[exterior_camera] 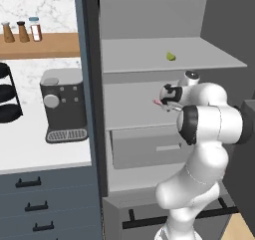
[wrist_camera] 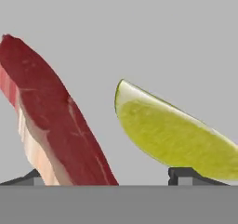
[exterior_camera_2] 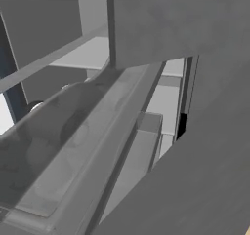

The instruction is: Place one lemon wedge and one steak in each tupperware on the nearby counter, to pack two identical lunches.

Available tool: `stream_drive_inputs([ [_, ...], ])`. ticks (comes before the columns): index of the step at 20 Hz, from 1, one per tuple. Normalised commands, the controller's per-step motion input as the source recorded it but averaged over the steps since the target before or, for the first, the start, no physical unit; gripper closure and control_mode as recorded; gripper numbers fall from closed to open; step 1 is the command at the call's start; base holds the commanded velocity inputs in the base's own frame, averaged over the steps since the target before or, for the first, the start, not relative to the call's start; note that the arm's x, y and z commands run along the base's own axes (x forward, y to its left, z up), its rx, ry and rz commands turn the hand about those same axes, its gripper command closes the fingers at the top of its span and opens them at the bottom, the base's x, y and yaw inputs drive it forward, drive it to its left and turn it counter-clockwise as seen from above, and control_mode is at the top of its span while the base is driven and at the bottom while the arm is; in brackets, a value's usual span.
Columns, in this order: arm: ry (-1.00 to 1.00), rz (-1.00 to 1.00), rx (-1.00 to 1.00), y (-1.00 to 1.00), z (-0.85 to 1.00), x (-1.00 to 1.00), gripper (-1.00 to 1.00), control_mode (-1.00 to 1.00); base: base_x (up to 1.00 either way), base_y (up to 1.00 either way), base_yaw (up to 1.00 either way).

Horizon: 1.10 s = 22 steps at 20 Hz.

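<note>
Steak (wrist_camera: 56, 125) fills the left of the hand view, a lemon wedge (wrist_camera: 176, 135) at right, both unpacked; jaws spread wide, holding nothing. Left base view: gripper (exterior_camera: 162, 102) mid-frame at the fridge's middle shelf (exterior_camera: 129, 107), another wedge (exterior_camera: 171, 56) above; I judge packing barely begun.

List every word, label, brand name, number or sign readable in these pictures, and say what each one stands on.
No readable text anywhere.
Dark grey coffee machine with round dial: no legible brand or marking.
Three small spice shakers on the wooden shelf: labels too small to read.
Reddish-brown steak slab and yellow-green lemon wedge: unmarked.
</note>
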Motion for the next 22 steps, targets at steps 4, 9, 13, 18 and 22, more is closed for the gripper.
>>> stream_drive_inputs([
  [4,0.21,0.09,-0.03,0.00,-0.81,0.03,1.00,-1.00,0.00,0.00,0.00],
  [9,0.05,0.10,-0.13,0.30,-0.85,-0.77,1.00,-1.00,0.00,0.00,0.00],
  [13,-0.17,0.05,-0.19,0.59,-0.75,-1.00,1.00,-1.00,0.00,0.00,0.00],
  [18,-0.08,0.08,-0.07,0.55,-0.15,-1.00,1.00,-1.00,0.00,0.00,0.00],
  [22,0.00,0.08,0.00,0.26,0.17,-1.00,1.00,-1.00,0.00,0.00,0.00],
])
